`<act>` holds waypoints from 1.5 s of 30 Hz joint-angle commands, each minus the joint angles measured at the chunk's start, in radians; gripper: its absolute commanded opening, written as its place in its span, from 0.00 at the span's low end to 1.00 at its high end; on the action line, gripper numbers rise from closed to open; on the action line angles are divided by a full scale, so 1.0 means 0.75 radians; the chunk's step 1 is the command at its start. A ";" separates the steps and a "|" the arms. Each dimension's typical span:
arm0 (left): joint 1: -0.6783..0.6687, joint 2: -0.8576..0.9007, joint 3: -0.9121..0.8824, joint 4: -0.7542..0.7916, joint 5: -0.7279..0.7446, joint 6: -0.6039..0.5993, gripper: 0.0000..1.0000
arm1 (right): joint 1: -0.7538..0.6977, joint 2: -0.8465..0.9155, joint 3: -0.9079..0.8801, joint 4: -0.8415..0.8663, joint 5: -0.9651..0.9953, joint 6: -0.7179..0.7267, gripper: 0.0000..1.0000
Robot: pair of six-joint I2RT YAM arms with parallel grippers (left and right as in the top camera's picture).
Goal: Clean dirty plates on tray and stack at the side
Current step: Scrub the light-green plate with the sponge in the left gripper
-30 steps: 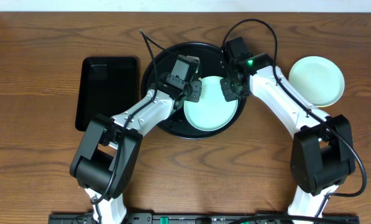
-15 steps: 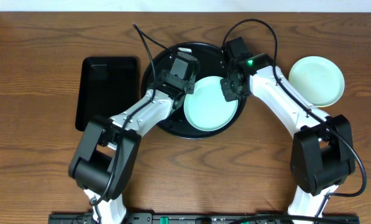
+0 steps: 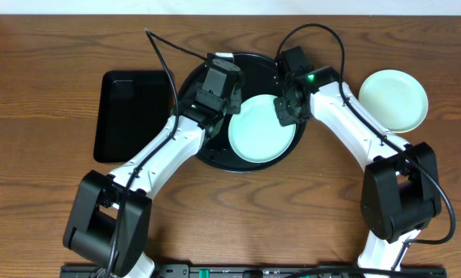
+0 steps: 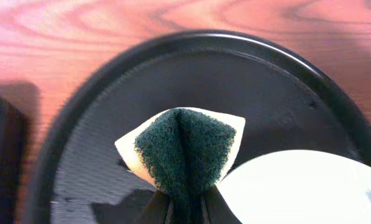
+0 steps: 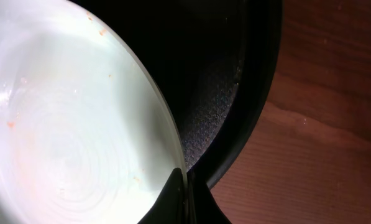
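Observation:
A light blue plate (image 3: pixel 262 129) (image 5: pixel 67 124) lies tilted in the round black tray (image 3: pixel 191 93) (image 4: pixel 79 143) (image 5: pixel 253 93), with small orange specks on its face. My right gripper (image 3: pixel 283 110) (image 5: pixel 185 186) is shut on the plate's right rim. Over the tray's far left part, clear of the plate (image 4: pixel 309 186), my left gripper (image 3: pixel 222 63) (image 4: pixel 184 202) is shut on a folded sponge (image 4: pixel 185 149) with a dark green scouring face and a pale yellow back. A pale plate (image 3: pixel 393 100) sits on the table to the right of the tray.
A smaller rectangular black tray (image 3: pixel 133 114) (image 4: pixel 2 155) lies on the wooden table left of the round one. A black cable (image 3: pixel 164 46) loops above the left arm and another arcs over the right arm.
My left gripper has drawn the sponge up and to the left, off the plate's left edge toward the tray's far rim. The right gripper and plate have stayed put.

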 commanded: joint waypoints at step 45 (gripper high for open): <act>0.364 0.228 0.029 0.008 0.777 -0.308 0.08 | -0.016 -0.005 -0.010 -0.012 -0.002 0.019 0.01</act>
